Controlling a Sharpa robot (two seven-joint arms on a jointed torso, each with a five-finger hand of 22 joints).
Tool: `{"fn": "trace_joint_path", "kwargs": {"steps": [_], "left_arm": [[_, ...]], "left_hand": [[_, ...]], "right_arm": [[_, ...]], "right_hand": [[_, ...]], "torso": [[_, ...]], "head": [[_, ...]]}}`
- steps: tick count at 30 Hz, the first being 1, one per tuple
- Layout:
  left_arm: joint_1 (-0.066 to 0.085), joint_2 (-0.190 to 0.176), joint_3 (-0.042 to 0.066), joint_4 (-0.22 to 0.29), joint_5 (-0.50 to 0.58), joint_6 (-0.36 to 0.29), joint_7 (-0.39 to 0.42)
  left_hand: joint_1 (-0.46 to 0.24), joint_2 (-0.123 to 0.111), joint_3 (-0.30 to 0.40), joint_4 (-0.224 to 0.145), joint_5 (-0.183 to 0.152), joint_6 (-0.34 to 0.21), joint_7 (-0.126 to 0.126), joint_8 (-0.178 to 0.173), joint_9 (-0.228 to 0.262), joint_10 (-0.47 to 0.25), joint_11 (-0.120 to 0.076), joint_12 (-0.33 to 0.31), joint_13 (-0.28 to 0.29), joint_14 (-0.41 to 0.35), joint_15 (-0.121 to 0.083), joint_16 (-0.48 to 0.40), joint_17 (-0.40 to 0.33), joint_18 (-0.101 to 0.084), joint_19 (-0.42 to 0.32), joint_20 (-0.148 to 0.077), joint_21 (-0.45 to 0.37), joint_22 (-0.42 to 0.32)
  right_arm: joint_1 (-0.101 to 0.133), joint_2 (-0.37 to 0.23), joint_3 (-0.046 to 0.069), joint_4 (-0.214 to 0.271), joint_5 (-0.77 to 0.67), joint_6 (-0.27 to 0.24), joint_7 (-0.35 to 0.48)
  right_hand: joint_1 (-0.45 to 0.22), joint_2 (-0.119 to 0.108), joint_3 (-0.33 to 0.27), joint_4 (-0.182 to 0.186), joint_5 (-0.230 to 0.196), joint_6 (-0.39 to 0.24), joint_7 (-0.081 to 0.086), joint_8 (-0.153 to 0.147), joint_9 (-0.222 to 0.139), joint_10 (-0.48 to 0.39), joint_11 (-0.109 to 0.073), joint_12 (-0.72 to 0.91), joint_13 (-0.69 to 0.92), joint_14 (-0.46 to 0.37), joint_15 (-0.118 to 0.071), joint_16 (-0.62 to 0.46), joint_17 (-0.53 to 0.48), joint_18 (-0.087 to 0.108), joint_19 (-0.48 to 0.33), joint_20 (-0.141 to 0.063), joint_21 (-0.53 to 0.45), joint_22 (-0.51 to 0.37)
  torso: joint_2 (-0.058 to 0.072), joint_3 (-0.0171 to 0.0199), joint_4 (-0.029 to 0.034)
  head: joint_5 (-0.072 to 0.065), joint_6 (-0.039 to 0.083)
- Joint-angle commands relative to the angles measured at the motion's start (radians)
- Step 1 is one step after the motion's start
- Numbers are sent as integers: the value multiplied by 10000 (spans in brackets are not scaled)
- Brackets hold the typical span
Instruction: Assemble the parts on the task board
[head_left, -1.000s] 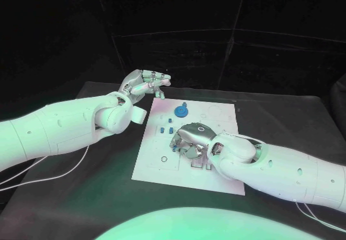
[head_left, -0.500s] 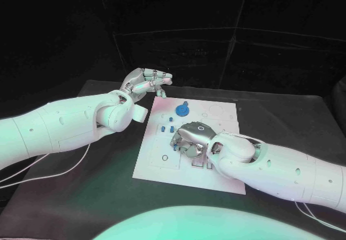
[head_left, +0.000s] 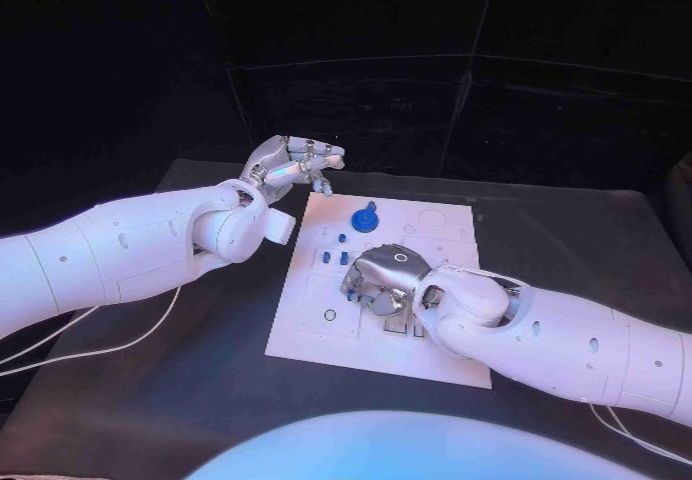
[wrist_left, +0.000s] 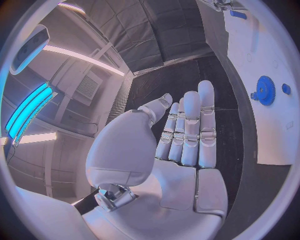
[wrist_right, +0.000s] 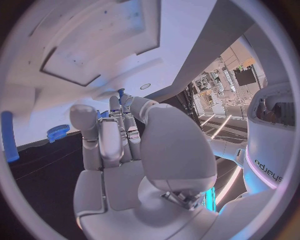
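Head view: right hand (head_left: 384, 282) pinches a part on the task board (head_left: 317, 335); left hand (head_left: 293, 165) empty, fingers apart.

No lettering can be read on the task board (head_left: 433, 225) or on the blue parts (head_left: 365, 217). The robot hands and the dark surface (head_left: 577, 240) carry no legible marks either.

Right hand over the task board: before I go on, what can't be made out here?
- Head view: the right hand covers the middle of the task board; what lies under its palm is hidden.
- Right wrist view: a small blue part shows at the fingertips; whether it is pinched cannot be told.
- Head view: the small blue parts beside that hand are too small to identify.
- Left wrist view: the board runs off the circle's rim.
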Motion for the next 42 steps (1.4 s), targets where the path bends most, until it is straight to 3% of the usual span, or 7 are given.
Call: {"fn": "trace_joint_path", "kwargs": {"steps": [1,8,14,20,26,32,42], "left_arm": [[14,7,7,1,39,144,5],[14,4,7,-3,39,151,-12],[14,3,7,-24,39,188,-42],[13,3,7,-35,39,261,-73],[8,-4,6,-58,39,291,-102],[5,-23,4,-51,39,305,-134],[-1,-35,1,-48,39,295,-138]], "left_hand": [[-46,-27,-57,12,-18,-63,23,35,-14,-99,1,25,11,5,-17,20,-10,51,36,0,-53,-11],[-46,-27,-57,12,-18,-63,23,35,-14,-99,1,25,11,5,-17,20,-10,51,36,0,-53,-11],[-24,-4,-57,6,-17,-79,27,42,-15,-125,5,43,12,-8,-13,21,-26,51,40,4,-77,-31],[55,50,-15,-31,-15,-88,26,57,-15,-151,2,69,13,-23,-17,24,-47,55,50,1,-101,-53],[54,44,-18,-33,-16,-93,29,56,-15,-156,5,70,13,-23,-17,25,-50,54,52,2,-103,-55],[53,37,-24,-36,-17,-102,34,56,-17,-166,9,74,12,-25,-15,27,-54,54,54,2,-108,-59],[100,28,-16,-76,-15,-121,38,61,-18,-191,11,93,12,-35,-14,32,-69,54,63,2,-124,-74]], "right_arm": [[10,22,-1,0,-218,283,-22],[11,51,-1,-60,-233,331,-75],[10,30,-3,-62,-80,-733,-37],[-7,-138,-4,149,190,-2321,291],[-22,-724,1,712,706,-3102,617],[213,-1895,63,1444,1356,-2335,264],[917,-3026,109,1604,1120,-611,-892]], "right_hand": [[-155,-14,-30,-63,-37,-15,54,7,13,-65,31,-4,-5,364,-10,31,-19,-126,41,34,42,1],[-835,-391,-489,30,229,-675,287,-70,-67,-1004,314,-461,-68,208,232,-254,-425,-27,-393,216,-338,-719],[-1288,-640,-1401,167,655,-871,357,-23,-39,-1578,429,-465,-19,-147,356,-819,-1219,148,-944,392,-898,-1659],[-1320,-581,-1861,215,730,-886,356,-17,-35,-1558,416,-219,12,-189,340,-882,-1410,172,-1004,394,-960,-1775],[-1227,-496,-2045,215,956,-909,340,-17,-35,-1547,396,-55,9,-154,319,-823,-1413,163,-953,373,-916,-1710],[-1127,-413,-2131,208,1068,-835,172,13,-23,-1254,258,246,33,30,218,-532,-1119,107,-715,320,-692,-1342],[-1313,-656,-3224,399,589,-1301,104,-69,-66,-1763,228,293,-45,71,190,-660,-1373,109,-673,278,-786,-1483]], "torso": [[-2,-5,8],[1,-4,4],[-5,1,-3],[-8,5,-11],[-20,11,-32],[-34,1,-28],[-18,22,-30]], "head": [[6,-3],[8,-14],[-6,5],[-19,34],[-35,100],[-185,221],[-319,370]]}}
